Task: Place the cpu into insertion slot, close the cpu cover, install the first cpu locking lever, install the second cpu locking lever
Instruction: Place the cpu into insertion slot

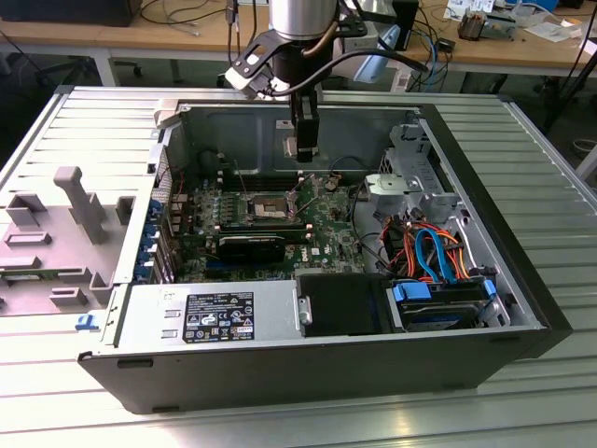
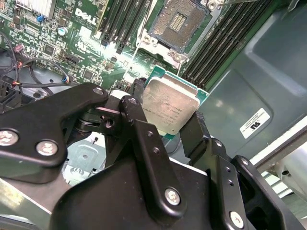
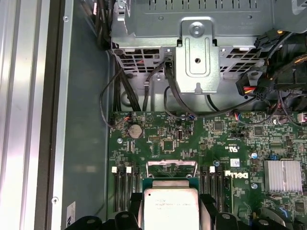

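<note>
Dull silver metal faces the camera in the second wrist view: the cpu (image 2: 170, 106) is pinched by two opposite edges between the black fingers (image 2: 194, 129) of the gripper (image 1: 303, 149). This leaves its flat top and its underside untouched, which I judge is the reason for an edge grip on a part with delicate contacts. The jaws are closed only as far as the chip's width allows, with nothing else between them.

In the exterior view the gripper hangs inside the open computer case (image 1: 522, 308), above the green circuit board (image 1: 326, 210) and clear of it, so the chip is off the board and not yet seated. The insertion slot (image 2: 180, 21) lies beneath and a little ahead of the chip, its dark gold-tinted centre bare and ready to receive it. Long black memory slots (image 2: 223, 45) run beside it.

In the first wrist view the cpu cover (image 3: 171, 165) shows as a thin silver frame just beyond the chip's far edge, seemingly tipped up out of the way so the socket can be reached. The placing step looks to be in hand, with the cover not yet brought down
</note>
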Tool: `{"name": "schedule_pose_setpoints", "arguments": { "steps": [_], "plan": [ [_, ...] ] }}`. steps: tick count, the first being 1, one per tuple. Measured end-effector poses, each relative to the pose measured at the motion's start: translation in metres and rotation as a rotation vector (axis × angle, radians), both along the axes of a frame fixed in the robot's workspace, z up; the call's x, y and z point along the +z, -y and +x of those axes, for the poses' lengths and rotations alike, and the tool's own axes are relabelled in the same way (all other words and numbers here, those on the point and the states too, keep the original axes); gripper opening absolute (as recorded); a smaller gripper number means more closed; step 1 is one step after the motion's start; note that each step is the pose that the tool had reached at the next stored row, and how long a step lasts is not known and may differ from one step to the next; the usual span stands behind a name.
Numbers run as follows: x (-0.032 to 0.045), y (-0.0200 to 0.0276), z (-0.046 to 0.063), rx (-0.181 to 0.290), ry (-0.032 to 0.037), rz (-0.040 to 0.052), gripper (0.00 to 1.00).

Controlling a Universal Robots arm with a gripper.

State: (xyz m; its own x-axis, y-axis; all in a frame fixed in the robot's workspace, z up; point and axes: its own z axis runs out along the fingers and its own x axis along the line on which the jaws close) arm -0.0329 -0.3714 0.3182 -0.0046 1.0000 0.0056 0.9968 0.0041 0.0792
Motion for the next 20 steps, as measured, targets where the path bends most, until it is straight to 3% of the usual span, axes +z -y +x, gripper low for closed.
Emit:
{"name": "schedule_pose_setpoints", "arguments": {
  "steps": [20],
  "plan": [
    [-0.0011,0.0027,0.0,0.0,0.0,0.0,0.55]
  ]
}}
